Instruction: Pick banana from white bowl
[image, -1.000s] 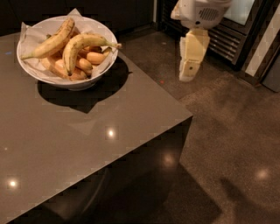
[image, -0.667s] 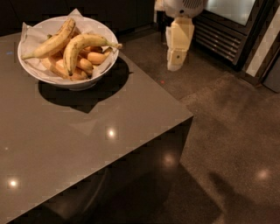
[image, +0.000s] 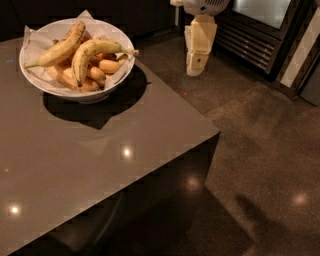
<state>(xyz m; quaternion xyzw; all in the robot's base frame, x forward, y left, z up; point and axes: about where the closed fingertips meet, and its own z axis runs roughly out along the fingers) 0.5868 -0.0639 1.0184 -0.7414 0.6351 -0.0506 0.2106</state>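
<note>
The white bowl (image: 107, 82), lined with crinkled white paper, stands at the far left of the grey table. The banana (image: 86, 54) is large and strongly curved and lies across the top of the pile, its thin stem pointing right over the rim. A straighter large banana (image: 57, 47) lies just left of it, and short stubby bananas (image: 107, 66) lie beneath. My gripper (image: 195, 67) is cream-coloured and hangs down from the top edge. It is over the floor to the right of the bowl, beyond the table's edge, and holds nothing that I can see.
The grey table (image: 100, 165) ends in a corner at the right middle (image: 217, 134). Beyond it is dark speckled floor (image: 265, 150). A dark cabinet with a slatted grille (image: 255, 40) stands at the back right, just behind the gripper.
My gripper has moved left and slightly up, from over the floor near the cabinet toward the bowl's side. The bowl and bananas have not moved.
</note>
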